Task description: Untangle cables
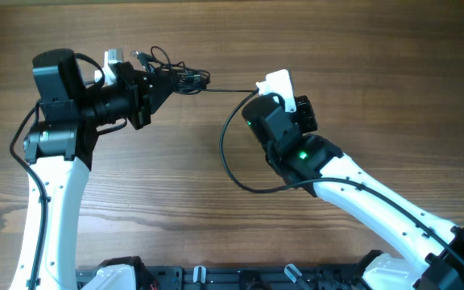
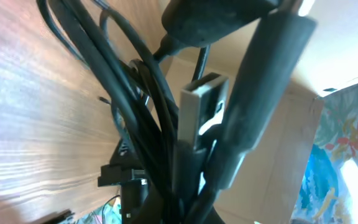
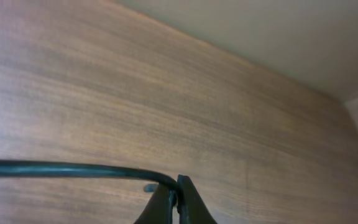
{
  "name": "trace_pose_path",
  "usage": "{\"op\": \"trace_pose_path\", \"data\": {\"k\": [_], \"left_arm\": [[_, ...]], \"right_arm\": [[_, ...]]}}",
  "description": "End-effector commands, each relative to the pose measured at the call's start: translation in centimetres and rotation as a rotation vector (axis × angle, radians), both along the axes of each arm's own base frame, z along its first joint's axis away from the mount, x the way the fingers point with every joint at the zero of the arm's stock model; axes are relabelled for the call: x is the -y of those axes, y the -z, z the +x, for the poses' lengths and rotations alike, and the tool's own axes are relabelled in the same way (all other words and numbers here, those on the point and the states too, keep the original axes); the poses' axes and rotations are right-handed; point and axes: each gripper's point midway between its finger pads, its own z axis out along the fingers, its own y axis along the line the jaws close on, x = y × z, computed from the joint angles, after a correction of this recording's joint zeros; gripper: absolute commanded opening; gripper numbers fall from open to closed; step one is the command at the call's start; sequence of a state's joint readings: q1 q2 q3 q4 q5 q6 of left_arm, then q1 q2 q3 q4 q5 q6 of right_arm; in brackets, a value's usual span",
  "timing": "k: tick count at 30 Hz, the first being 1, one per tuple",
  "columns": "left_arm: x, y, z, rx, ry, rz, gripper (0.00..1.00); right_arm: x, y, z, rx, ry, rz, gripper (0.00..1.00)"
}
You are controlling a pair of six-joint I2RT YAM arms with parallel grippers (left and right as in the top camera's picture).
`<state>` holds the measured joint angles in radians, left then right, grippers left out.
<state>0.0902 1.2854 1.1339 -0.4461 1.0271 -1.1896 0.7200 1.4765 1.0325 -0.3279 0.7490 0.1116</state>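
The cables form a small dark tangle at the tip of my left gripper, which is shut on the bundle. In the left wrist view the dark wires fill the frame, with a silvery plug pointing up. One thin strand runs taut from the tangle to my right gripper. In the right wrist view that gripper is shut on the strand, well above the wooden table. The right arm's own camera cable loops out and runs over the arm.
The wooden table stretches around both arms. A black rail with fixtures runs along the front edge. The right arm's white link crosses the lower right. A pale wall lies beyond the table's far edge.
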Motion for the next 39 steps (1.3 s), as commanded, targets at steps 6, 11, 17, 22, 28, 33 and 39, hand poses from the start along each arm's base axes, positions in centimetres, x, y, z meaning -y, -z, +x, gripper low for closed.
{"op": "trace_pose_path", "data": {"k": [6, 11, 17, 22, 28, 33, 39], "left_arm": [[-0.7, -2.2, -0.2, 0.082, -0.008, 0.007, 0.04], [0.9, -6.1, -1.6, 0.174, 0.146, -0.123, 0.04], [-0.3, -2.3, -0.8, 0.374, 0.125, 0.167, 1.0], [-2.7, 4.8, -2.6, 0.171, 0.103, 0.438, 0.96], [-9.3, 10.1, -3.4, -0.081, -0.08, 0.819, 1.0], [-14.5, 11.8, -5.0, -0.315, -0.318, 1.001, 1.0], [-17.1, 11.9, -5.5, -0.354, -0.393, 1.111, 1.0]], "right_arm": [[-19.4, -4.8, -9.6, -0.119, -1.31, 0.6, 1.0], [-18.9, -5.4, -6.8, -0.054, -1.153, 0.6, 1.0], [-17.1, -5.7, -5.5, -0.051, -0.999, 0.591, 1.0], [-15.3, -6.4, -5.2, -0.032, -0.907, 0.548, 1.0], [-7.9, 3.4, -4.1, -0.294, -0.517, 0.233, 1.0], [-12.9, 5.7, -6.3, -0.425, -0.741, 0.399, 1.0], [-18.8, 6.8, -5.6, -0.41, -0.911, 0.597, 1.0]]}}
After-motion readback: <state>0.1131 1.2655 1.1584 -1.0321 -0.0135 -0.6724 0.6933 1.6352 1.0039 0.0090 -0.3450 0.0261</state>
